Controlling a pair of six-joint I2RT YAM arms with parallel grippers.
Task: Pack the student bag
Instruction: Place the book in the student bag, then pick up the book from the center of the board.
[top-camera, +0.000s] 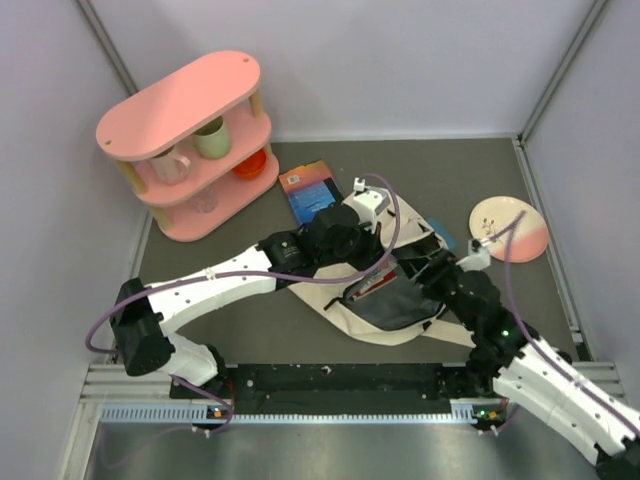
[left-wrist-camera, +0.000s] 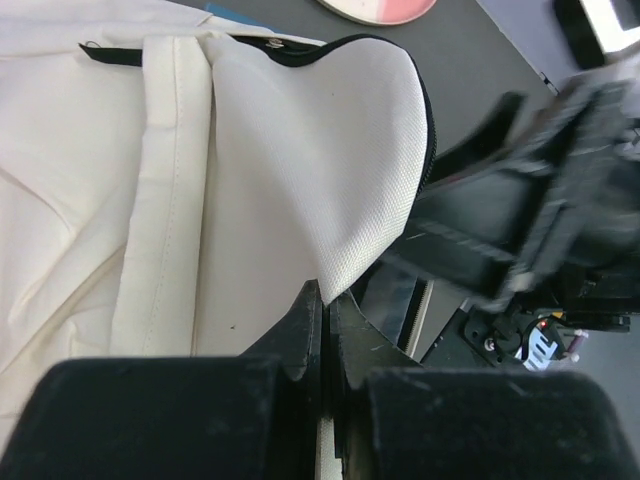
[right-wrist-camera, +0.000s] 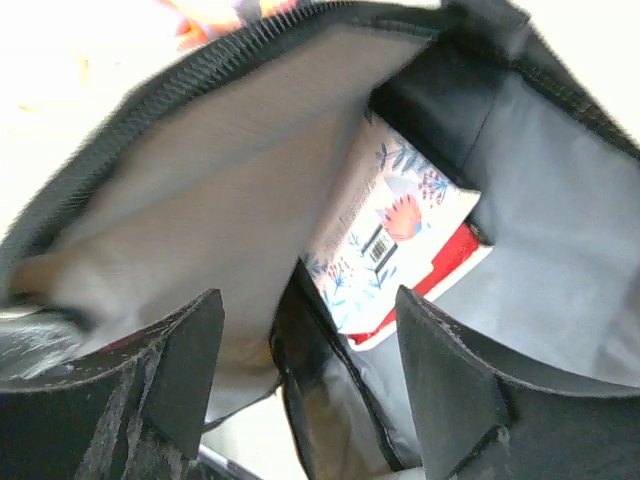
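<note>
Grey tabletop (top-camera: 250, 320) carries the student bag (top-camera: 335, 300) at centre, its opened mouth turned toward the near right. My left pincer (left-wrist-camera: 322, 300) is clenched on the bag's cream rim, holding the mouth up. My right pincer (right-wrist-camera: 308, 300) is released and sits at that mouth, the nearer arm. A printed box (right-wrist-camera: 400, 235) lies inside, straight ahead of it, long axis running inward.

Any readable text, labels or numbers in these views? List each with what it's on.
No text is legible in any view.
On the flowered book inside the backpack: a barcode, digits too blurred to read.
On the blue book lying on the table: cover print too small to read.
</note>
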